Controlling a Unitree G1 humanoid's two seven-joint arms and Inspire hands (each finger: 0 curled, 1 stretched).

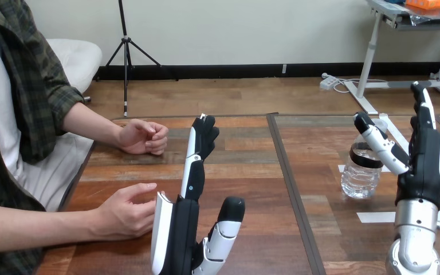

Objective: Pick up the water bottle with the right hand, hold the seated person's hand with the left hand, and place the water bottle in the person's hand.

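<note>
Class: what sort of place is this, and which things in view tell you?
Probably a robot test bench: white tape marks lie on the wooden table near the water bottle, and the left robot hand and right robot hand stand upright over it.

The head view looks forward and down across the wooden table (pixel 246 189) from above its near side, close in. The water bottle (pixel 360 179) stands right of centre. The right hand (pixel 427 163) rises just right of the water bottle, the left hand (pixel 179 229) well left of it and nearer the lens, the seated person (pixel 17 114) farther left.
</note>
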